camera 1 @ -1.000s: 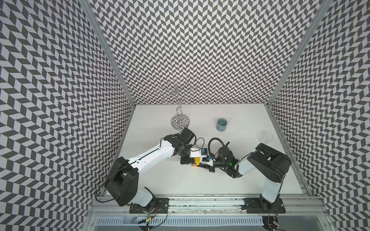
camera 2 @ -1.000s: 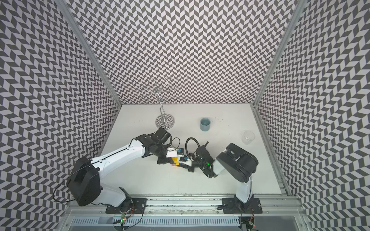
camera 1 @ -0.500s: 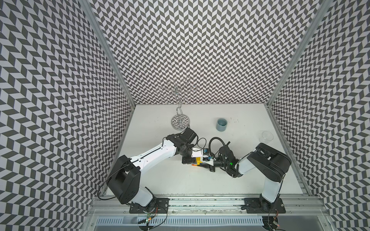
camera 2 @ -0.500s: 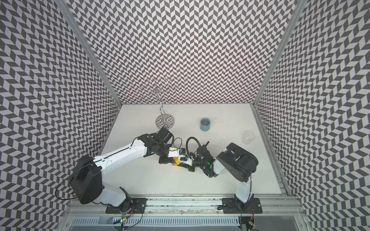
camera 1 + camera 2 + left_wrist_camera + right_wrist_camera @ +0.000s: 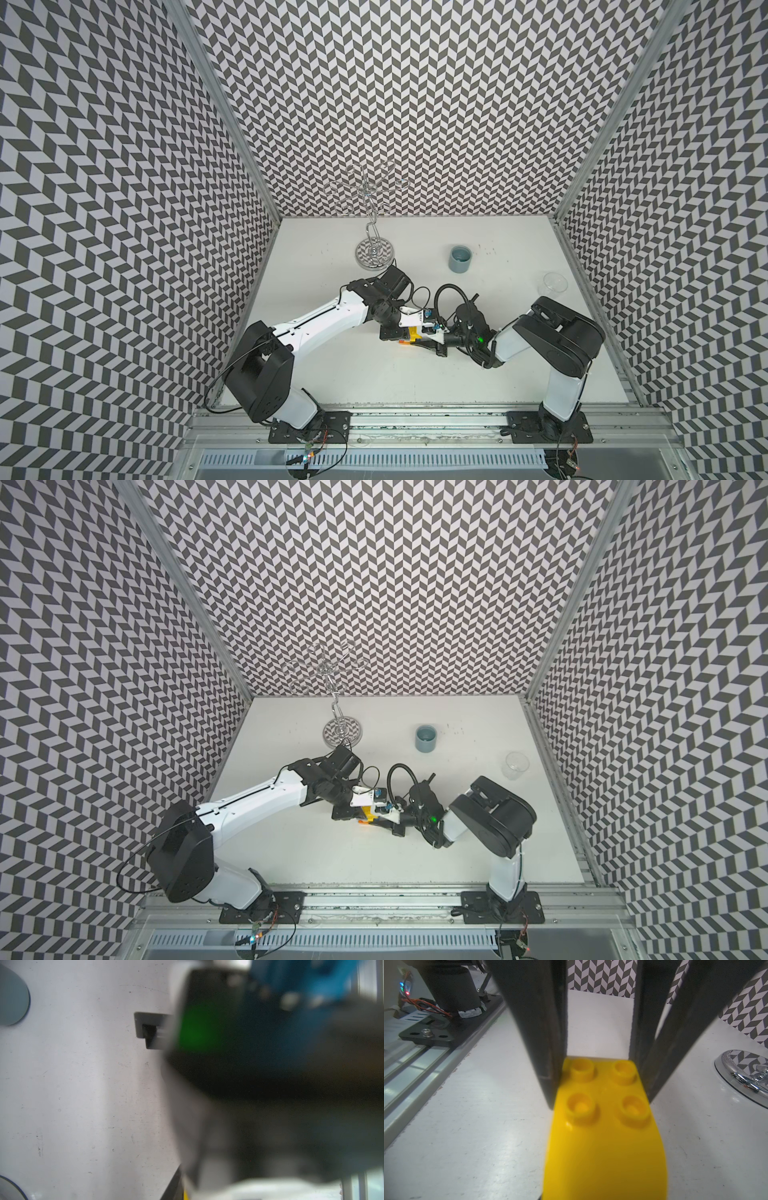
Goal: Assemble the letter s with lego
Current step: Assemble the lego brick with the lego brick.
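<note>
Both arms meet low over the middle of the table (image 5: 415,374), wrists turned toward each other.

Right gripper (image 5: 601,1093) is clamped on the yellow brick (image 5: 604,1147): in the right wrist view its two dark fingers (image 5: 542,1043) press against opposite sides of the brick, with four studs showing between them. The table surface is just beneath.

Left gripper (image 5: 394,334) is closed. In both top views its black tips sit right at the yellow brick (image 5: 412,331), on the side opposite the right gripper. Whether it actually grips anything I cannot tell, as the left wrist view is blurred at close range.

Orange brick (image 5: 402,342) shows only as a thin sliver at the lower edge of the yellow one, touching it and tucked between the two grippers. How the bricks join is hidden.

Elsewhere, all well apart from the bricks:
- Grey cup (image 5: 460,259) stands upright toward the back.
- Clear cup (image 5: 555,283) is near the right wall.
- Wire stand (image 5: 374,253) is at back left.
</note>
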